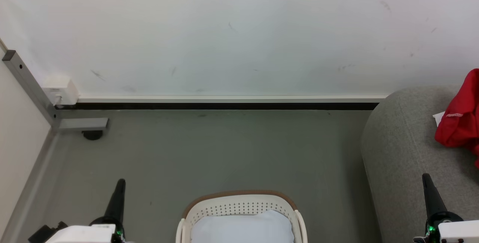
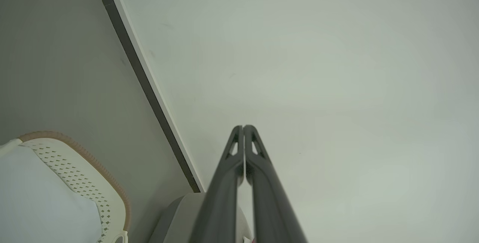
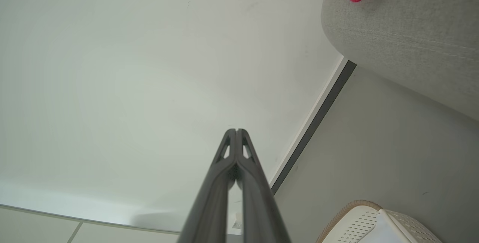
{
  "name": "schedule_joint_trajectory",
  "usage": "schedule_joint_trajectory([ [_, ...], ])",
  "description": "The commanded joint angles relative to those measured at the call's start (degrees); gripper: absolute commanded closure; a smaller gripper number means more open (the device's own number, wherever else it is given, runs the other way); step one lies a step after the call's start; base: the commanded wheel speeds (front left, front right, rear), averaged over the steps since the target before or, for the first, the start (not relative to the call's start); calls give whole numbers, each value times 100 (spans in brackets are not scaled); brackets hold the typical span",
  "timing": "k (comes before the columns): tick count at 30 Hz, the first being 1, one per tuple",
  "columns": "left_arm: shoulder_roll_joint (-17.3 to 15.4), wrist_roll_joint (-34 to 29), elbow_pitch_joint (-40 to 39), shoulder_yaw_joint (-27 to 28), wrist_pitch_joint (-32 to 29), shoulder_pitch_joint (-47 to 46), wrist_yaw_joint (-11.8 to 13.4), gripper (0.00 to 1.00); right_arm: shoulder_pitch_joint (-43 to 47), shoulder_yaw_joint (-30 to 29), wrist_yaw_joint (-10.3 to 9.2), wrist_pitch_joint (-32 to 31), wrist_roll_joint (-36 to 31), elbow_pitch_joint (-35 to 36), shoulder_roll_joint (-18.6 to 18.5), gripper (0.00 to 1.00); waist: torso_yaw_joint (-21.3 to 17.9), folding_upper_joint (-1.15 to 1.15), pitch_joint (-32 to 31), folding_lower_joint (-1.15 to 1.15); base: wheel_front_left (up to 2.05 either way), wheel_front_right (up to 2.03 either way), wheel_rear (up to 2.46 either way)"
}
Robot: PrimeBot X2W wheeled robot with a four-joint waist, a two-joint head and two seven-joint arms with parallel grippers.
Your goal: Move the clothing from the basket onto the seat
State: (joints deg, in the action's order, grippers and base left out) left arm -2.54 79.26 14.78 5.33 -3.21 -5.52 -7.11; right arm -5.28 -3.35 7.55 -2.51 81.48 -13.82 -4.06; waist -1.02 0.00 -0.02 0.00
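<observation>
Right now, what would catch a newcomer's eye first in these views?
The bright red clothing lying on the grey seat at the far right of the head view. Next, the white basket at bottom centre, with pale lining and no red in its visible part. The left gripper and right gripper stand shut and empty either side of it.

Grey floor (image 1: 209, 153): basket (image 1: 243, 202) sits on it at 6 o'clock, pale lining (image 1: 241, 228) showing inside. Seat (image 1: 400, 153) stands on it at 4 o'clock, near the basket, apart. Red clothing (image 1: 460, 119) lies on the seat, 3 o'clock. Metal frame foot (image 1: 84, 124) at 9 o'clock, by the wall (image 1: 239, 29).
</observation>
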Motion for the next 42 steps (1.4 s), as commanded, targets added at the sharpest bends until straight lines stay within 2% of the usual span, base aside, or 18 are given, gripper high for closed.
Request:
schedule_joint_trajectory([
  [1, -48, 136, -39, 36, -47, -77, -36, 100, -92, -41, -9, -41, 132, 7, -15, 100, 6, 0, 1, 0, 0, 0, 0],
  [30, -53, 1363, -73, 139, -360, -107, -54, 100, -129, -266, -12, -360, 1177, -32, 68, 100, 102, 0, 16, 0, 0, 0, 0],
  [42, -52, 1347, -72, 135, -356, -105, -53, 100, -129, -273, -12, -374, 1144, -32, 74, 100, 102, 0, 16, 0, 0, 0, 0],
])
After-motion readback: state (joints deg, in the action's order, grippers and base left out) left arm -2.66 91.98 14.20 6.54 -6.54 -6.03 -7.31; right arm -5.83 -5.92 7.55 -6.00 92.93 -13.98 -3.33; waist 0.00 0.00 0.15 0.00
